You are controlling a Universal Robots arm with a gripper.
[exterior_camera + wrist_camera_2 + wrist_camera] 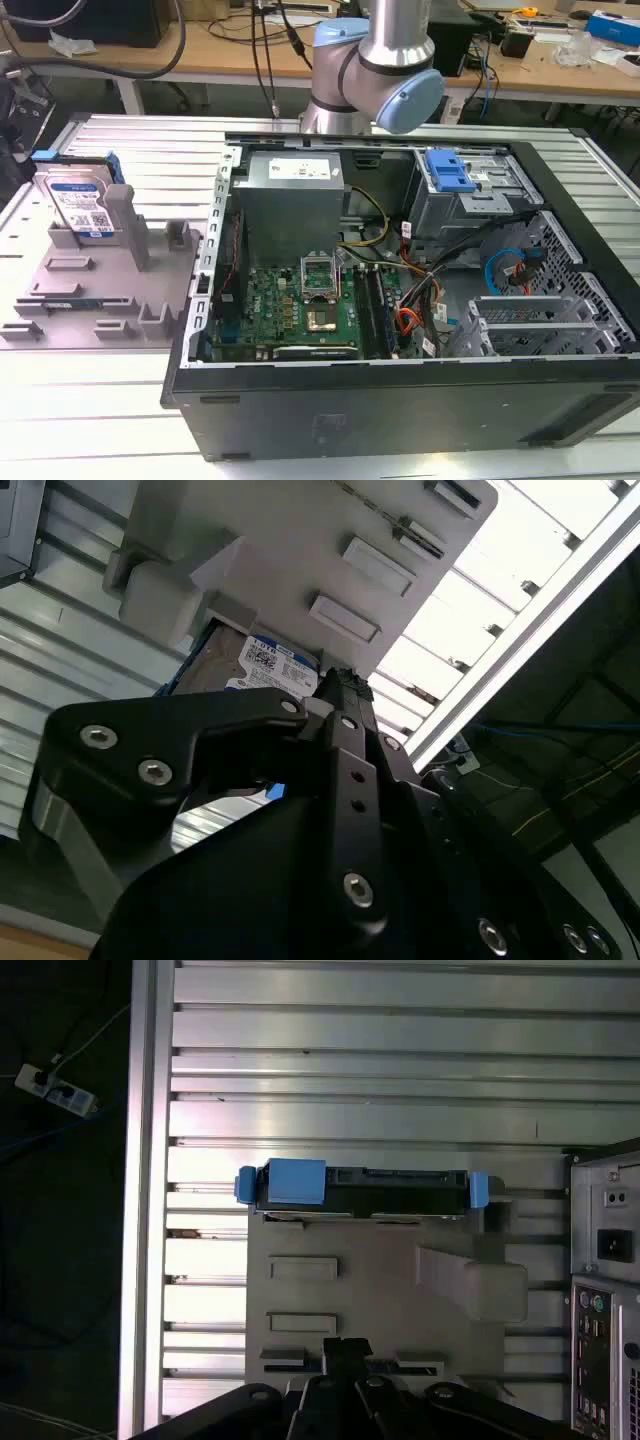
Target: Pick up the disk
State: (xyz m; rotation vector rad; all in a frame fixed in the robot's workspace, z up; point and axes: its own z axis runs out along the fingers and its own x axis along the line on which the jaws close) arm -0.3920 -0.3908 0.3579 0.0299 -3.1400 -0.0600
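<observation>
**Fig. Gripper [346, 1348] over the fixture; disk [365, 1188] ahead of it, not yet touched.**

You have the disk [82, 205] standing on edge in a slot at one end of the grey plastic fixture [100, 300], at the exterior view's left, well apart from the open PC case [400, 300]. In the first wrist view its thin upper edge faces the cam. That edge runs crosswise to the gripper's line of sight, w/ a blue plastic rail at each end. The gripper looks to sit near the disk's end of the fixture, not yet touching the disk. Its jaws appear drawn together w/ nothing between them. Materials: disk = silver metal, hard and smooth, blue-and-white label on the flat face. Fixture = matte moulded grey w/ upright posts and shallow rectangular pockets. Table [150, 150] = ribbed aluminium.
</observation>
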